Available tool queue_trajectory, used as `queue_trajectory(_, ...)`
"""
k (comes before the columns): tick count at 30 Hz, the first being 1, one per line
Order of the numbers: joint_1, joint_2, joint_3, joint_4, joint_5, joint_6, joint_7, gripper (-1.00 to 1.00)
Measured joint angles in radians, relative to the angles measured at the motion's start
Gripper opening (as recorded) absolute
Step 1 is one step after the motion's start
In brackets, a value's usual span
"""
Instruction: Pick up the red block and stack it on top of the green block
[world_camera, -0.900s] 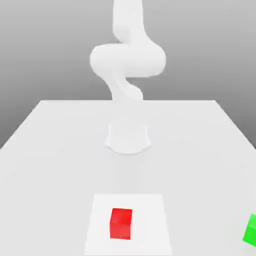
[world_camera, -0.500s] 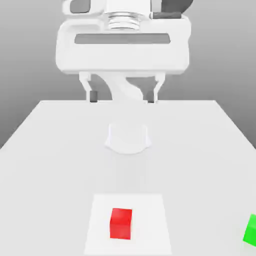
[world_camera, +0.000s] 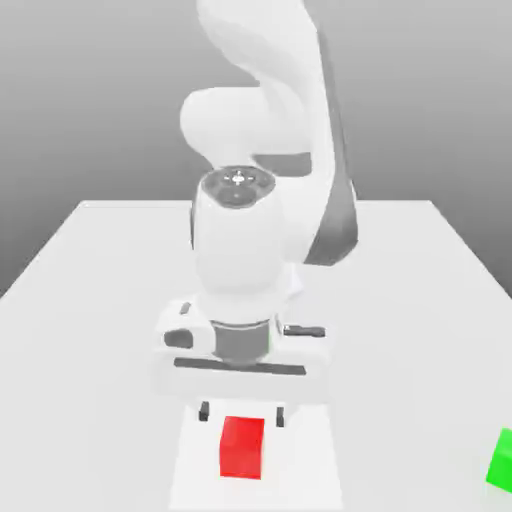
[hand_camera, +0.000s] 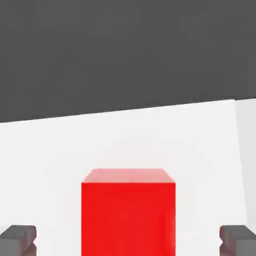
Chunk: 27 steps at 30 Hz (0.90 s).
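Simulated robotics test scene, not a furnished room: before you, one white tabletop; one white rectangular mat; one Franka Emika Panda arm; two plain cubes, red and green; backdrop, plain grey gradient.

red block upright, green block apart

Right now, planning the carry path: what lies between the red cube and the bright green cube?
Only bare white sheet and pale tabletop, as the exterior view shows.
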Motion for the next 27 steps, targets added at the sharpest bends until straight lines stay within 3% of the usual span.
queue_trajectory(1,0.000,0.030,0.000,0.004,0.000,0.025,0.000,-1.00)
queue_trajectory(8,-0.001,0.034,0.001,0.005,-0.002,0.029,0.002,-1.00)
queue_trajectory(14,0.002,-0.143,0.010,-0.015,-0.003,-0.128,-0.013,-1.00)
queue_trajectory(27,0.177,-0.044,0.272,0.242,-0.114,-0.299,-0.484,-1.00)
